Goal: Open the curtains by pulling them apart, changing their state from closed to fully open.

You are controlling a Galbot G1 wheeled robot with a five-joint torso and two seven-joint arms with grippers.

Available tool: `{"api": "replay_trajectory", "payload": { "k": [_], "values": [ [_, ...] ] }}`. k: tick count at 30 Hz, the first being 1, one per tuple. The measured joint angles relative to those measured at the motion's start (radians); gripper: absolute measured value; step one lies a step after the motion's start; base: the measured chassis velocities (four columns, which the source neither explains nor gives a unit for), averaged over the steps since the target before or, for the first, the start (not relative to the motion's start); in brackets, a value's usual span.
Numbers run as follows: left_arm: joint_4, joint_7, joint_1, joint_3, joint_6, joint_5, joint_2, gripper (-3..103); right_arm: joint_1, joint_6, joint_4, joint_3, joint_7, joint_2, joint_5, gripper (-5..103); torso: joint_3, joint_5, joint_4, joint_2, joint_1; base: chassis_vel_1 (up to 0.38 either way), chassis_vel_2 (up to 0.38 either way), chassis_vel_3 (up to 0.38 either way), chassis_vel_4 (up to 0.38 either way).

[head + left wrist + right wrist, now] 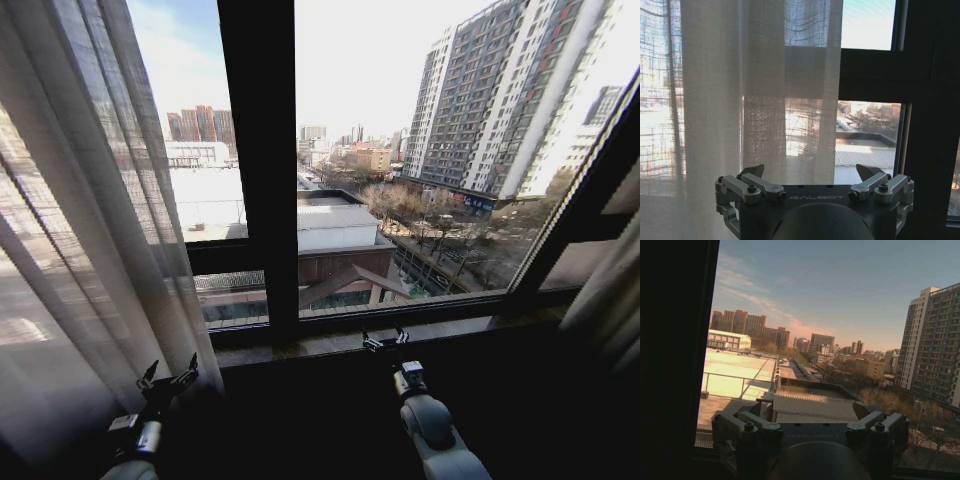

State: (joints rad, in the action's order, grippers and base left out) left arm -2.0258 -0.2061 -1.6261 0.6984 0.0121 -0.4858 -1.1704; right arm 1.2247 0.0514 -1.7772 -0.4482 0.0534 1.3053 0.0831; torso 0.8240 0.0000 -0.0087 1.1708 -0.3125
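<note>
Curtains (90,220) hang bunched at the window's left and, partly seen, at its right edge, the glass between bare. Left gripper (168,380), fingers spread, hovers just beside the left panel's inner hem without touching; right gripper (386,340), also spread, faces bare glass. Risk: sheer fabric slipping from, or snagging on, the pointed fingertips (754,171).

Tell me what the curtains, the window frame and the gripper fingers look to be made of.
Curtains: likely thin, loosely woven sheer fabric, matte; the weave grid shows and buildings read through it.
Window frame: dark, smooth bars, probably painted metal, though the look leaves that open.
Left gripper fingers: machined-looking grey metal with bolts; right gripper looks alike.
</note>
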Motion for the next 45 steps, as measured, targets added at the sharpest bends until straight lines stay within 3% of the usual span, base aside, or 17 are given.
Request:
{"api": "replay_trajectory", "payload": {
  "k": [14, 17, 21, 23, 25, 27, 29, 36, 38, 39, 42, 45],
  "values": [
    [0.000, 0.000, 0.010, -0.002, -0.007, 0.000, 0.001, 100, 0.000, 0.000, 0.000, 0.000, 0.000, 0.000, 0.000, 100, 0.000, 0.0001, 0.0002, 0.000, 0.000, 0.000, 0.000, 0.000, 0.000],
    [0.000, -0.002, 0.060, -0.016, -0.050, 0.000, 0.006, 100, 0.000, 0.000, 0.000, 0.000, 0.000, 0.000, 0.000, 100, 0.000, 0.0000, 0.0002, 0.000, 0.000, 0.000, 0.000, 0.000, 0.000],
    [0.001, -0.015, 0.218, -0.060, -0.191, -0.002, 0.022, 100, 0.000, 0.000, 0.000, 0.000, 0.000, 0.000, 0.000, 100, 0.000, 0.0000, -0.0003, 0.000, 0.000, 0.000, 0.000, 0.000, 0.000],
    [0.001, -0.017, 0.242, -0.067, -0.213, -0.002, 0.024, 100, 0.000, 0.000, 0.000, 0.000, 0.000, 0.000, 0.000, 100, 0.000, 0.0000, -0.0002, 0.000, 0.000, 0.000, 0.000, 0.000, 0.000],
    [0.003, -0.027, 0.333, -0.088, -0.293, 0.008, 0.038, 100, 0.000, 0.000, 0.000, 0.000, 0.000, 0.000, 0.000, 100, 0.000, -0.0004, -0.0007, 0.000, 0.000, 0.000, 0.000, 0.000, 0.000],
    [0.004, -0.032, 0.343, -0.084, -0.302, 0.025, 0.050, 100, 0.000, 0.000, 0.000, 0.000, 0.000, 0.000, 0.000, 100, 0.000, -0.0007, -0.0011, 0.000, 0.000, 0.000, 0.000, 0.000, 0.000],
    [0.013, -0.051, 0.350, -0.059, -0.319, 0.086, 0.096, 100, 0.000, 0.000, 0.000, 0.000, 0.000, 0.000, 0.000, 100, 0.000, 0.0007, 0.0002, 0.000, 0.000, 0.000, 0.000, 0.000, 0.000],
    [0.058, -0.069, 0.331, -0.025, -0.246, 0.120, 0.120, 100, 0.000, 0.000, 0.000, 0.000, 0.000, 0.000, 0.000, 100, 0.000, -0.0002, 0.0003, 0.000, 0.000, 0.000, 0.000, 0.000, 0.000],
    [0.120, -0.036, 0.320, -0.005, -0.132, 0.112, 0.124, 100, 0.000, 0.000, 0.000, 0.000, 0.000, 0.000, 0.000, 100, 0.000, 0.0000, 0.0000, 0.000, 0.000, 0.000, 0.000, 0.000, 0.000],
    [0.120, -0.036, 0.320, -0.005, -0.132, 0.112, 0.124, 100, 0.000, 0.000, 0.000, 0.000, 0.000, 0.000, 0.000, 100, 0.000, 0.0000, 0.0000, 0.000, 0.000, 0.000, 0.000, 0.000, 0.000],
    [0.203, 0.005, 0.309, -0.005, 0.000, 0.102, 0.120, 100, 0.000, 0.000, 0.000, 0.000, 0.000, 0.000, 0.000, 100, 0.000, -0.0001, 0.0000, 0.000, 0.000, 0.000, 0.000, 0.000, 0.000],
    [0.236, 0.010, 0.307, -0.016, 0.041, 0.075, 0.109, 100, 0.000, 0.000, 0.000, 0.000, 0.000, 0.000, 0.000, 100, 0.000, -0.0003, 0.0001, 0.000, 0.000, 0.000, 0.000, 0.000, 0.000]
  ]
}}
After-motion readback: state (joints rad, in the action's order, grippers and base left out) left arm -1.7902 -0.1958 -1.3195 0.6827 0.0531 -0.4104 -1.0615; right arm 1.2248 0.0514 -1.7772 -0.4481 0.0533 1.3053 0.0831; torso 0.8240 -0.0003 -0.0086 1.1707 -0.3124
